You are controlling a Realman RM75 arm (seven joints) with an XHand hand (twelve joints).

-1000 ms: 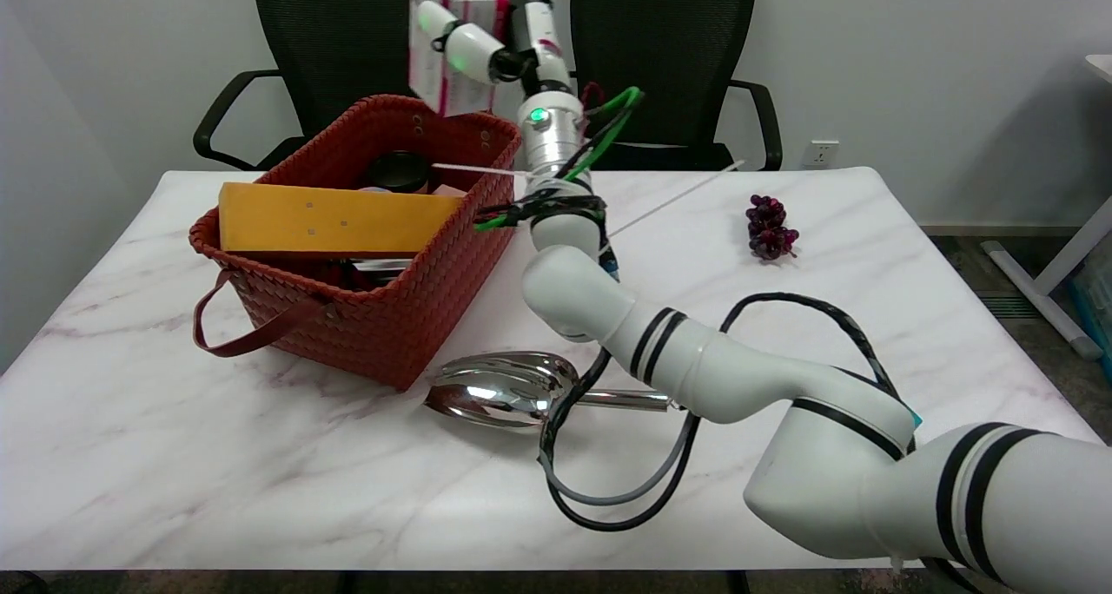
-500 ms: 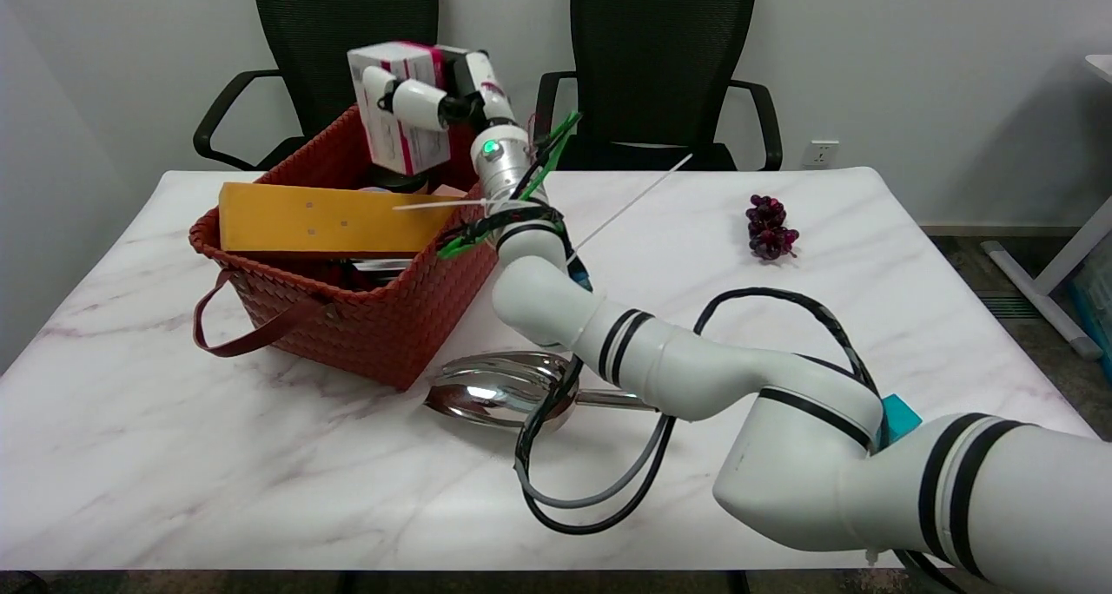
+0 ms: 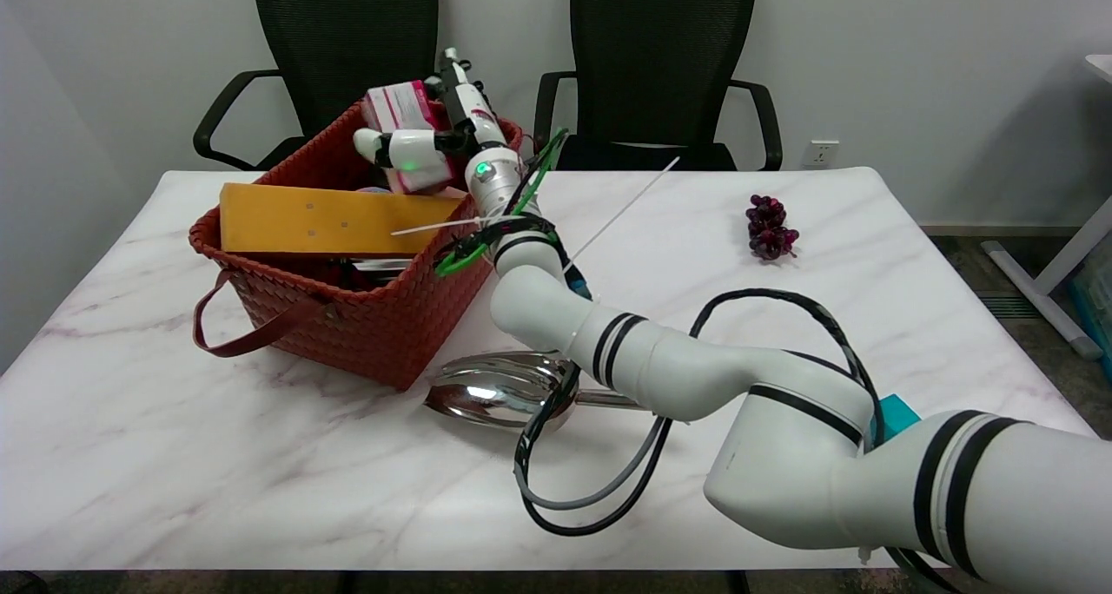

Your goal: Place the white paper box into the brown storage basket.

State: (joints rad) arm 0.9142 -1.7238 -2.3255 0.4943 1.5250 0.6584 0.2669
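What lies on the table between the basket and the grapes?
In the head view, the right arm crosses between the brown basket and the grapes; otherwise bare marble.

We take this for an office or a lab room; two black mesh office chairs (image 3: 665,64) stand against a plain white wall (image 3: 912,73) with a power socket (image 3: 821,154); a marble-patterned table (image 3: 261,481) fills the foreground; a white desk leg (image 3: 1055,281) shows at the right.
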